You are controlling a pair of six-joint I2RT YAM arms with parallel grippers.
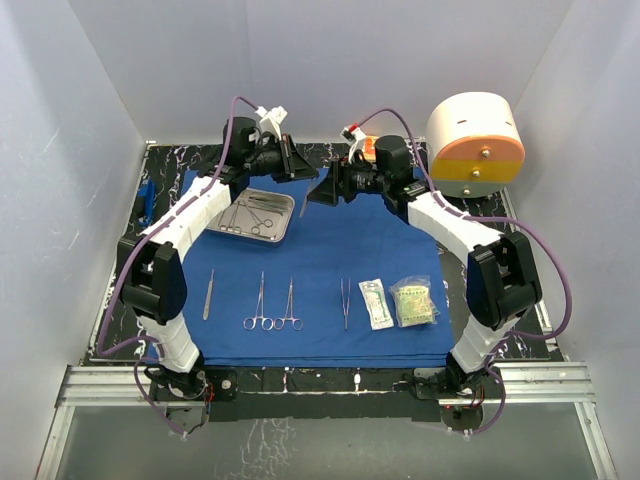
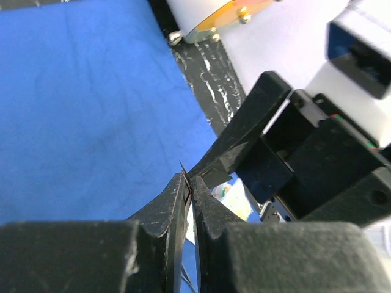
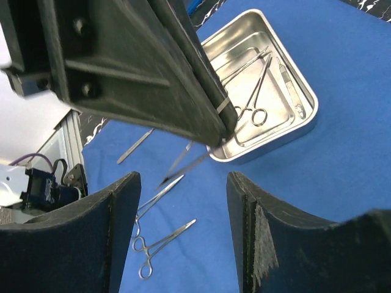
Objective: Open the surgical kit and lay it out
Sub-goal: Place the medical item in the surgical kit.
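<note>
We judge this a handover: our left end effector (image 2: 188, 183) is clamped on a slim metal instrument (image 3: 189, 165), held above the royal-blue cloth (image 1: 380, 245) just beside the shiny rectangular steel tray (image 3: 308, 113). Our right end effector (image 3: 183, 180) faces it, jaws apart, and probably needs to close on it before the left lets go.

The top view looks down from behind on the whole blue cloth (image 1: 330, 250); both wrist views hover close above it, facing each other.
</note>
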